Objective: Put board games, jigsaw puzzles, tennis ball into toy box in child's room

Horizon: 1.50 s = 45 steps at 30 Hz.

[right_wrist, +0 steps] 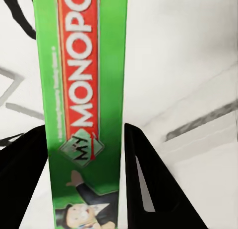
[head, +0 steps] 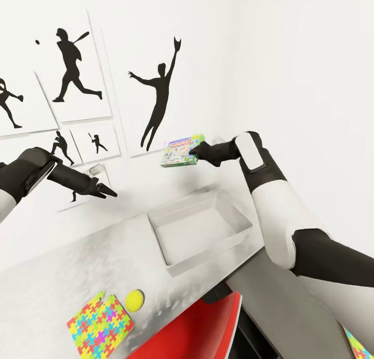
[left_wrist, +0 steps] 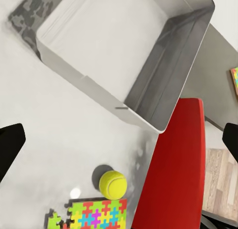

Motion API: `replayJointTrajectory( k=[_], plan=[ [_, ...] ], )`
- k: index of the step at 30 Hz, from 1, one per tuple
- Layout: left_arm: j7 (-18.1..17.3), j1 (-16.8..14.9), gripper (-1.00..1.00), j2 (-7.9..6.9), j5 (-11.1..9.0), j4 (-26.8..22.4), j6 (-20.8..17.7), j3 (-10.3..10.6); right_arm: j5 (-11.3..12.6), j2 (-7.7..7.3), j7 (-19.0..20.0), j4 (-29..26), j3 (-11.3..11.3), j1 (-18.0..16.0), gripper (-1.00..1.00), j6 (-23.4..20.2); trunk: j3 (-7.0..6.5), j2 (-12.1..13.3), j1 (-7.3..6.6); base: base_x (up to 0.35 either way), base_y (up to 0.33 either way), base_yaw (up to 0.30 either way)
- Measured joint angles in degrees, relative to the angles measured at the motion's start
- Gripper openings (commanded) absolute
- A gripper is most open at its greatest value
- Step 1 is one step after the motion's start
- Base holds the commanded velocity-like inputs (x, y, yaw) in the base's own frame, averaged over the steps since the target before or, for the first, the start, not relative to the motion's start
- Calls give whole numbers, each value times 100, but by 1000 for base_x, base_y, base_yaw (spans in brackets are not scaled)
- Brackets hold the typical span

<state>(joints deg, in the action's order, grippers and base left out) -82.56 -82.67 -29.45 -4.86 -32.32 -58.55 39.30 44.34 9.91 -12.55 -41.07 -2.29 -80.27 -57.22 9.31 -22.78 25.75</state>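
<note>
The right tool point(head: 196, 154) is clenched on 1 board game point(head: 181, 151), held flat in the air above the far rim of the toy box point(head: 171, 249) on the bench point(head: 62, 276). The drop lies below and nearer. The left tool point(head: 106, 191) hangs released.

Bright, even light is washing the white wall point(head: 291, 63) pale and flat. The ball point(left_wrist: 113, 184) is casting a soft shadow on the mottled surface point(left_wrist: 44, 140) — the box point(left_wrist: 153, 65) too. The head view is tilting and stretching at its edges — wrist pictures are looking slightly soft.
</note>
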Motion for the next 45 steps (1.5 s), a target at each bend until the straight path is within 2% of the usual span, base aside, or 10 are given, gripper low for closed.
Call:
replayJointTrajectory(
  k=[1, 3, 6, 15, 22, 30, 37, 40, 43, 45],
  plan=[
    [-2, 0, 100, 0, 0, 0, 0, -7, 23, -1, -6, 247, -290, 1, -100, 195, 0, 0, 0, 0, 0, 0],
    [-2, -1, 100, 0, -1, 0, 0, -15, -10, 0, -15, 768, -632, 3, -100, 494, 1, 1, 0, 0, 0, 0],
    [3, 0, 100, -3, 0, 0, 0, -18, -26, -68, -19, 1457, -870, -5, -100, 874, 0, 0, 0, 0, 0, 0],
    [6, 0, 100, -3, 0, 1, 7, -13, 56, -251, -21, 1844, -955, -2, -100, 1223, 0, -1, 0, 0, 0, 0],
    [-6, 0, 100, -7, -12, 0, -1, -18, 35, -488, -38, 2105, -979, 0, -100, 1447, 0, -1, 0, 0, 0, 0],
    [-48, 0, 100, -19, -30, 0, -37, -76, 71, -515, -148, 2356, -1131, 6, -100, 1571, 0, -1, 0, 0, 0, 0],
    [-56, -6, 100, -65, -24, 0, -50, -351, 72, -506, -515, 2384, -1741, -7, -100, 1600, 0, -1, 0, 0, 0, 0],
    [-56, -8, 100, -72, -24, 0, -51, -452, 78, -504, -545, 2385, -1902, -9, -100, 1615, 0, -1, 0, 0, 0, 0],
    [-53, -9, 100, -76, -24, -1, -54, -663, 78, -502, -582, 2386, -2168, -7, -100, 1623, 0, -1, 0, 0, 0, 0],
    [-42, -10, 100, -77, -25, -1, -58, -932, 76, -486, -610, 2387, -2322, -8, -100, 1625, 0, -1, 0, 0, 0, 0]
  ],
)
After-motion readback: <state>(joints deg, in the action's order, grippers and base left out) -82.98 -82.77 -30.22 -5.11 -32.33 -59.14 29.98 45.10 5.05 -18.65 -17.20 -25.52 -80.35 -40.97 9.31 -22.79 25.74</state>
